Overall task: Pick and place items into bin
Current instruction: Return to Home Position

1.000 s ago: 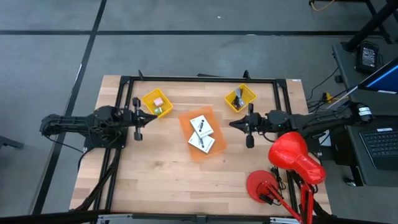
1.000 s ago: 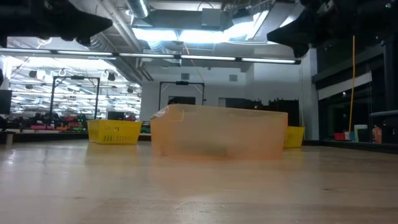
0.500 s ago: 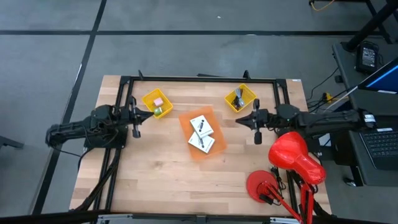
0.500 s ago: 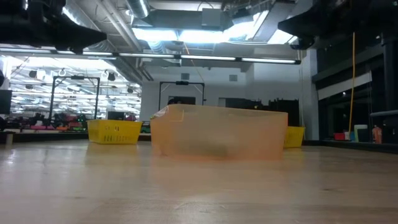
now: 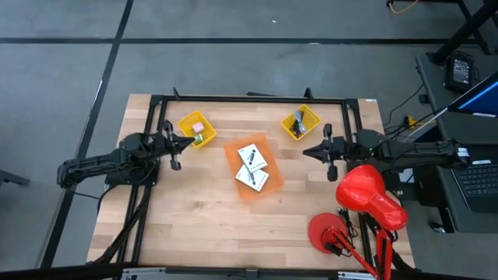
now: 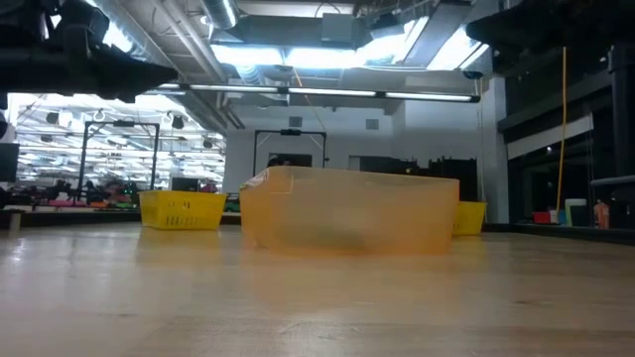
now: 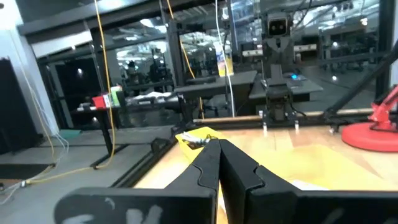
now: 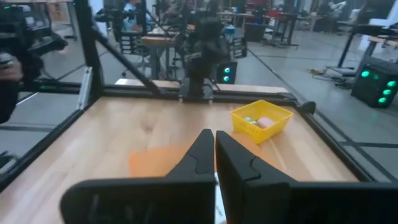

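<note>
Wooden table (image 5: 194, 225) first: holds orange bin (image 5: 232, 155) at centre, with two white square cards (image 5: 252, 158) inside. Keeps pink block (image 5: 198, 127) and green cube (image 5: 199, 138) in left yellow bin (image 5: 185, 123), blue-grey tool (image 5: 299, 123) in right yellow bin (image 5: 312, 117). Shows left gripper (image 5: 190, 141) pinched closed, empty, just beside left bin; right gripper (image 5: 306, 152) likewise closed, near right bin.
</note>
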